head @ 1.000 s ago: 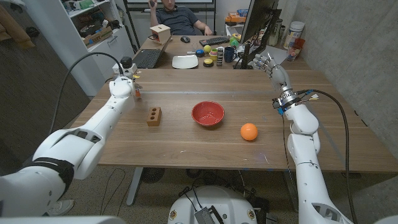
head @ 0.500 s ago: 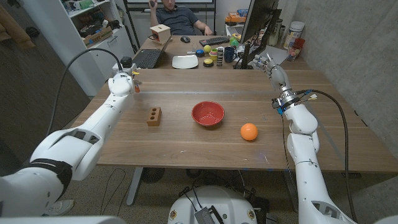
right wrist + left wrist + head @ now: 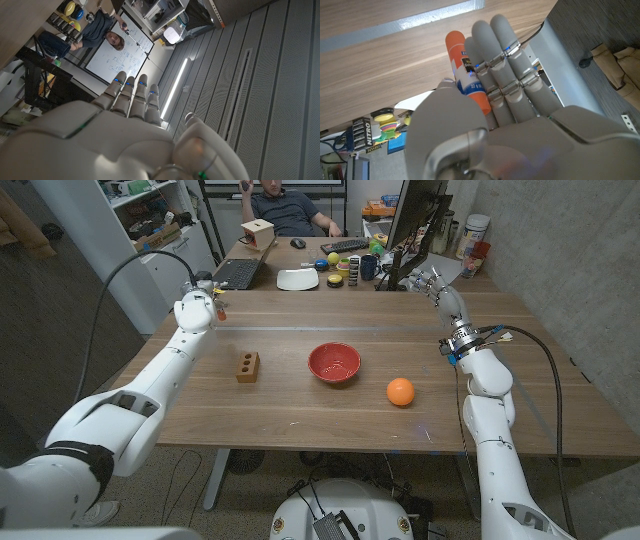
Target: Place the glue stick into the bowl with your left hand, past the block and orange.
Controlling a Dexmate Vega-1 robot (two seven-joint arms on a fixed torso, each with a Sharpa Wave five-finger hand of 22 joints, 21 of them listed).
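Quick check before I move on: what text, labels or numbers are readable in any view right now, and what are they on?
"NITRO": on a dark pack on the far desk, left wrist view.
Glue stick label, in the left hand: dark print and a blue band, too blurred to read.
Whiteboard behind the person: handwriting, too small to read.
Block, bowl, orange: no text visible.

Orange-capped glue stick (image 3: pixel 465 70), red bowl (image 3: pixel 334 363), brown block (image 3: pixel 247 366).

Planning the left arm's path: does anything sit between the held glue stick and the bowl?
No. The left hand holds the glue stick at the table's far left; the block sits on the near side of the straight path from it to the bowl. The orange lies beyond the bowl, out of the way.
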